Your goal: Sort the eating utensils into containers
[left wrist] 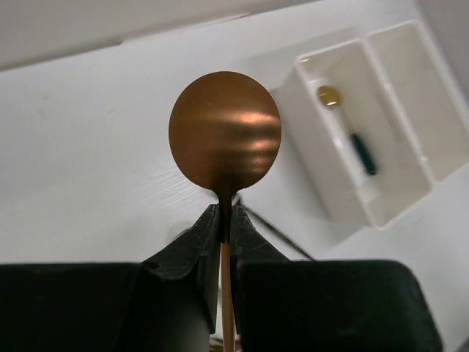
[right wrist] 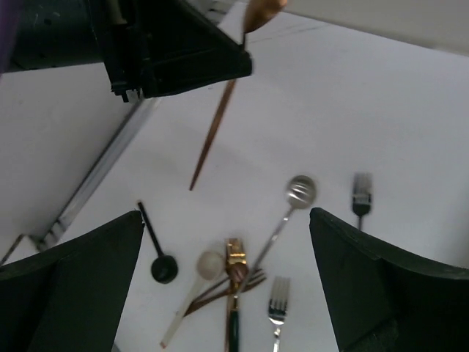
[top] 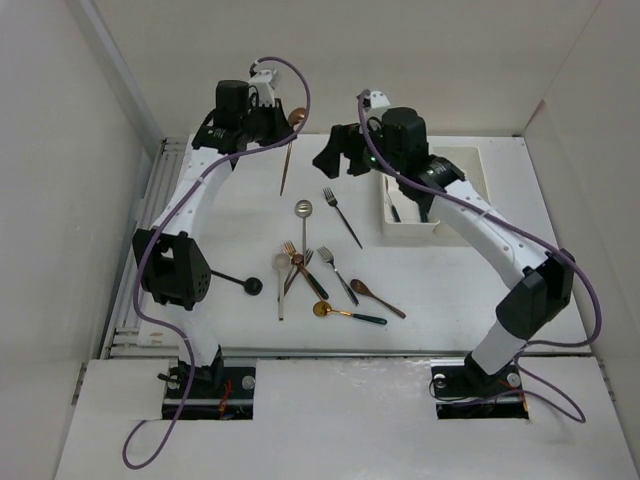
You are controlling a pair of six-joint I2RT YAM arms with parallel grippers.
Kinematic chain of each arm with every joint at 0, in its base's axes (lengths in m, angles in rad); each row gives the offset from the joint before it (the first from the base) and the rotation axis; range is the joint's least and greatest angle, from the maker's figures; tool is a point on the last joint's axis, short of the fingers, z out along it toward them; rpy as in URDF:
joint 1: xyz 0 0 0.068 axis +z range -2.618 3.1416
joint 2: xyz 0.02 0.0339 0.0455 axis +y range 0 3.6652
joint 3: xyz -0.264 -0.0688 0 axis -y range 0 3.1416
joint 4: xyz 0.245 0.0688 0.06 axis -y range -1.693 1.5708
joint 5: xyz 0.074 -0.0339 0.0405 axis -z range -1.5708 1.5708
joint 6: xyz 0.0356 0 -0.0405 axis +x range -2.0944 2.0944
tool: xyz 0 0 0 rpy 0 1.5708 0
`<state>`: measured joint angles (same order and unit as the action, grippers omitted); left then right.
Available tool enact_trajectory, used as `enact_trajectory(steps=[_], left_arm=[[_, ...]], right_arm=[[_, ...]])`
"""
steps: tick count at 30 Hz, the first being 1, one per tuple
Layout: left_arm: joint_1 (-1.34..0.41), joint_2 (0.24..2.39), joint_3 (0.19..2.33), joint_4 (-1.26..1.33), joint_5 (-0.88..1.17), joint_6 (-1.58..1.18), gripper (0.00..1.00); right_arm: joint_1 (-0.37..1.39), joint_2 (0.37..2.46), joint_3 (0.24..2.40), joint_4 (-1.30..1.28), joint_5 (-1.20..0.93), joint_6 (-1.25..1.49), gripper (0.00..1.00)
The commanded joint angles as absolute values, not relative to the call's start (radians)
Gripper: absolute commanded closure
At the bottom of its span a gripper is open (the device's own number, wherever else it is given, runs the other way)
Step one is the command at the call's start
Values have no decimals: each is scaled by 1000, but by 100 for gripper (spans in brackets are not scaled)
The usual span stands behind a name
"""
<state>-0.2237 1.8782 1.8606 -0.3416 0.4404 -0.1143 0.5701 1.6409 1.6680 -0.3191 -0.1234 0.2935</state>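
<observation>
White panels wall a white tabletop. From above, the left gripper (top: 285,122), near the far-left corner, holds a copper spoon (top: 287,165); the containers (top: 410,232) sit far-right. Its wrist view shows fingers clamped on the spoon's neck. The right wrist view shows the right gripper (right wrist: 226,227) spread wide, empty. Best carry the spoon rightward and align its handle lengthwise with the bin holding the gold spoon (left wrist: 348,128) before releasing.

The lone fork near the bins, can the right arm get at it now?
Probably yes: the right gripper hangs open and empty nearby, and the fork lies alone, nothing over it.
</observation>
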Motion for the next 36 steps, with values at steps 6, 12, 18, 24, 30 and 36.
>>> enact_trajectory(steps=[6,12,18,24,30,36], left_arm=[[-229,1773,1861,-247,670,-239,100],[-229,1727,1805,-218,699,-259,100],[-229,1709,1753,-173,753,-314,100],[-229,1709,1735,-143,781,-368,100],[-229,1709,1735,-143,769,-356,100],[-229,1709,1735,-212,663,-295,34]], right_arm=[[601,1798,1732,-71,-413,459,3],[601,1853,1741,-8,-442,540,8],[601,1923,1770,5,-433,597,24],[601,1988,1831,14,-432,643,42],[601,1990,1827,14,-390,655,100],[557,1896,1749,-29,-269,644,100]])
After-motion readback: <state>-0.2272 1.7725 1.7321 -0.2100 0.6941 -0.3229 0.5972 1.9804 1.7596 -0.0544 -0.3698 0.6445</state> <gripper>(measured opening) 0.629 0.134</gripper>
